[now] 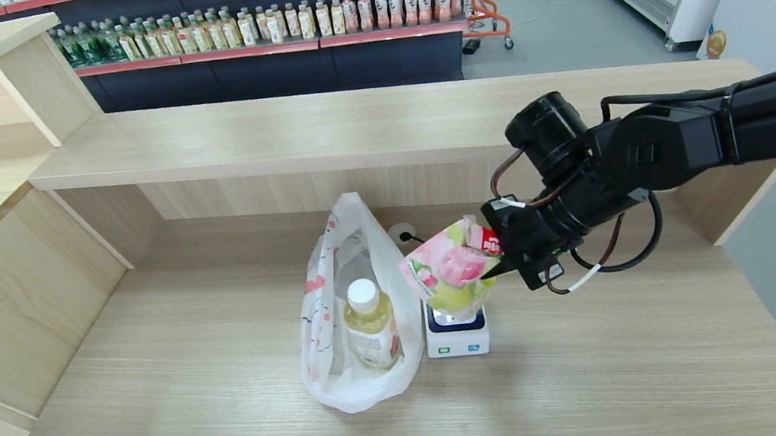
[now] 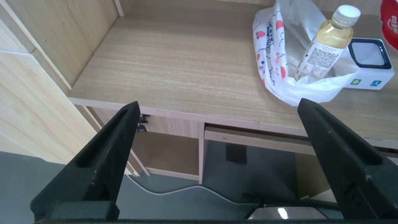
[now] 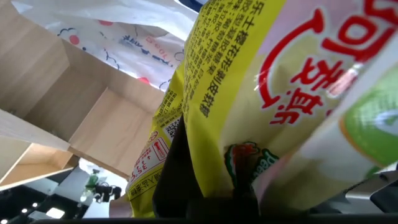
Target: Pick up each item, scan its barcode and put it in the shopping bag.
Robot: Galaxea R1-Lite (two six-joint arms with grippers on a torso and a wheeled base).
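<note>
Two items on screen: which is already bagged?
The white-capped bottle of yellow drink, standing inside the shopping bag. The pink-and-yellow snack pouch is outside it, clamped in the right pincer above the scanner.

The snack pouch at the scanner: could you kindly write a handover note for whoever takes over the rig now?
Right gripper: jaws shut on the snack pouch, held over the scanner.
Left gripper: jaws open, holding nothing, off the near edge of the counter.
Done: bottle stands in the shopping bag, beside the scanner.
To do: confirm the pouch's scan, then bag it.
</note>
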